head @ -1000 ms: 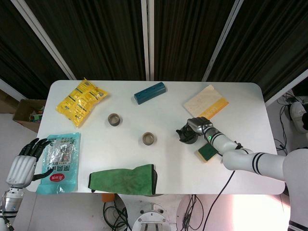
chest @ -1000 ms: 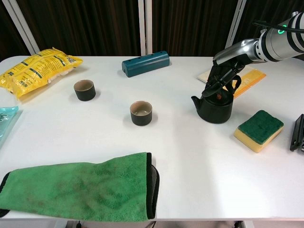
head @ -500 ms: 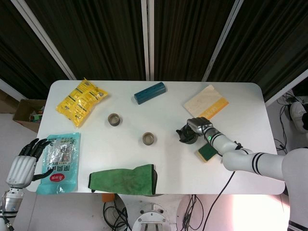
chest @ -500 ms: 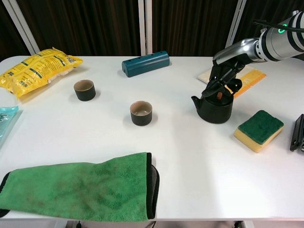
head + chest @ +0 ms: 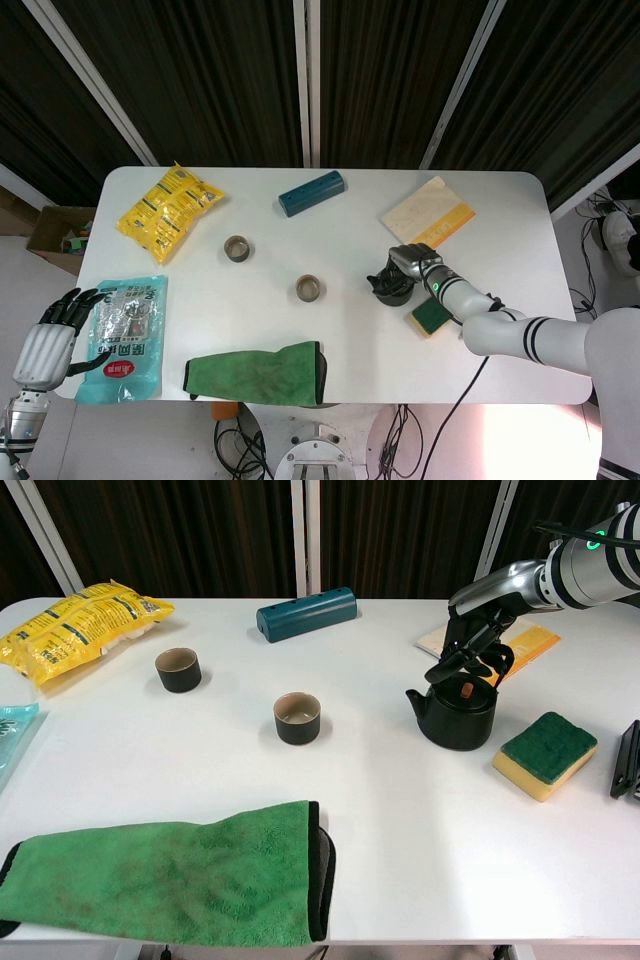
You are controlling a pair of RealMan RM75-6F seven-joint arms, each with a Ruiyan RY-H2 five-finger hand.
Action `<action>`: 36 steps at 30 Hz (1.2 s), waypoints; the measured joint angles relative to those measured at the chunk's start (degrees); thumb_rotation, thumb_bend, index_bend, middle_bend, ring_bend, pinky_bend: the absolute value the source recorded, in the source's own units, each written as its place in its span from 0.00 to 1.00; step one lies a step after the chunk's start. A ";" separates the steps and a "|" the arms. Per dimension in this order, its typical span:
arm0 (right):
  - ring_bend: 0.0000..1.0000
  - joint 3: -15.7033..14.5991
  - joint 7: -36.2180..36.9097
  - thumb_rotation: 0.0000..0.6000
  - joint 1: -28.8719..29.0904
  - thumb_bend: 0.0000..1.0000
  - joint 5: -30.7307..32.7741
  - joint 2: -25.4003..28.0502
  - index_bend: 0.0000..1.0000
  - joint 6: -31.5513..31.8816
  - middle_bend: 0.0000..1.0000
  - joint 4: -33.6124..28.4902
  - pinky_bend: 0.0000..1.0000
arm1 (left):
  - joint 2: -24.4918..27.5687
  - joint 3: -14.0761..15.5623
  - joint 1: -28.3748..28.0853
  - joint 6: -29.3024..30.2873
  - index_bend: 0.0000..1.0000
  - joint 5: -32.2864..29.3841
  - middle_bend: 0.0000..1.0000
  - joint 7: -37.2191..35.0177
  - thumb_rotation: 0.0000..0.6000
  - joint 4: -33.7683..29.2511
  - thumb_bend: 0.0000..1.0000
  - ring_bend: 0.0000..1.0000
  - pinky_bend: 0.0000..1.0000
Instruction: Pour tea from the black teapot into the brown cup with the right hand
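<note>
Fingers of my right hand [image 5: 478, 645] grip black teapot [image 5: 459, 716] handle, right of table's middle; brown cup [image 5: 297, 717] mid-table.

Change over the last second. The right hand [image 5: 478, 652], gripping the handle above the teapot [image 5: 459, 713], now sits about as high as before. The teapot, earlier at rest on the counter [image 5: 400, 810], appears still to rest on it and has shifted a touch toward the sponge [image 5: 544, 753]. Its spout now points more plainly toward the brown cup [image 5: 297, 717]. In the head view the teapot [image 5: 388, 289] shows the same small shift.
</note>
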 measured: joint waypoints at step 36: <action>0.79 2.80 -1.66 0.52 -3.81 0.24 -4.44 1.49 0.97 7.87 0.88 -2.37 0.60 | -0.08 -0.01 -0.27 -0.48 0.16 -0.13 0.13 0.00 1.00 -0.02 0.09 0.09 0.21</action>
